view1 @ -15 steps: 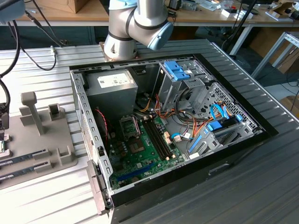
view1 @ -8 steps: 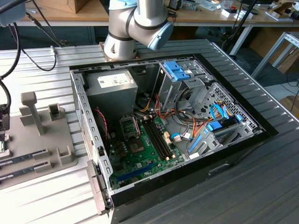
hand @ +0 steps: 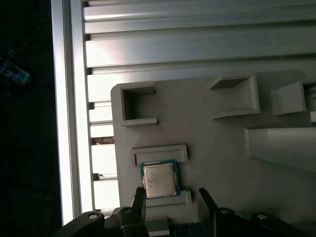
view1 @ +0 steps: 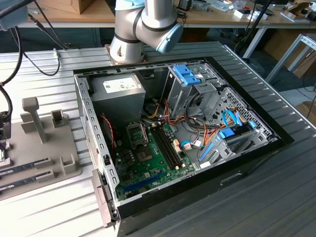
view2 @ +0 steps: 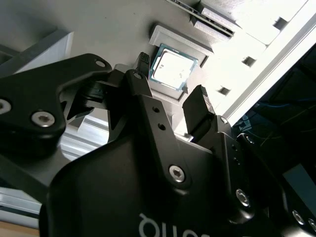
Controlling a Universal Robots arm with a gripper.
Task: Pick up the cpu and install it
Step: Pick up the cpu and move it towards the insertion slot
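The cpu [hand: 159,178] is a small square chip with a green rim and a silver-grey lid. It lies flat on the grey fixture plate [hand: 212,153], seated between two low grey ridges. In both wrist views my gripper [hand: 173,196] hangs over it, open, with one black fingertip [hand: 140,195] at the chip's edge and the other fingertip [hand: 205,195] well off to its side. Nothing is held between them. In the second wrist view the cpu [view2: 172,69] shows just beyond the gripper [view2: 170,84]. The motherboard's socket [view1: 136,132] sits inside the open computer case [view1: 237,163].
The fixture plate [view1: 59,165] lies on the slatted metal table at the exterior view's left, with upright grey posts [view1: 32,116] and two memory sticks [view1: 24,165] on it. The arm's base [view1: 131,44] stands behind the case. Cables, drive cages and a power supply [view1: 118,91] crowd the case.
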